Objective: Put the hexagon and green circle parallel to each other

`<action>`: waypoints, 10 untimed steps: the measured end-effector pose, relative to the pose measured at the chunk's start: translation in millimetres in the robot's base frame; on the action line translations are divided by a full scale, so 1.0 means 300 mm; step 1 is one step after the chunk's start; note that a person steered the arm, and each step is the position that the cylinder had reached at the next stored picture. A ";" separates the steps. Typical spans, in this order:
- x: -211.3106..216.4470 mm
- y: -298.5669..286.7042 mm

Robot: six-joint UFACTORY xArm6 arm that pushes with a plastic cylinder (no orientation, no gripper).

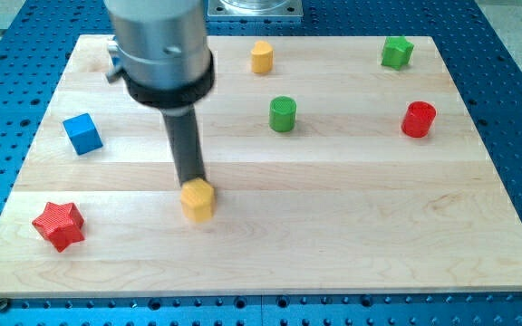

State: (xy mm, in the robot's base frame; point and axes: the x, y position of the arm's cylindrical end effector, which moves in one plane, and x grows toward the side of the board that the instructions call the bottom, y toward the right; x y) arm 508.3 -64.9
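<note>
The rod, no pincer and holding nothing, sets my tip [191, 182] against the yellow hexagon [198, 200]; an off-centre push risks it slipping aside, missing the green circle [283, 114].

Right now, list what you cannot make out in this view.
- My tip: it ends right at the top edge of the yellow hexagon block; contact cannot be confirmed.
- The arm above the grey collar: cut off by the view's top edge.
- The metal part at the board's top left: mostly hidden behind the collar.
- The yellow block at the view's top: too small to tell its shape.
</note>
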 end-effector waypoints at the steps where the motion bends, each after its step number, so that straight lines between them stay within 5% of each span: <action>1: 0.031 0.172; 3: 0.018 -0.049; 4: 0.099 0.044; 5: 0.165 -0.140; 6: 0.227 0.013; 7: 0.151 0.129; 9: -0.346 0.148; 10: -0.457 0.269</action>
State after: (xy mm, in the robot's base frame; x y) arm 371.0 15.8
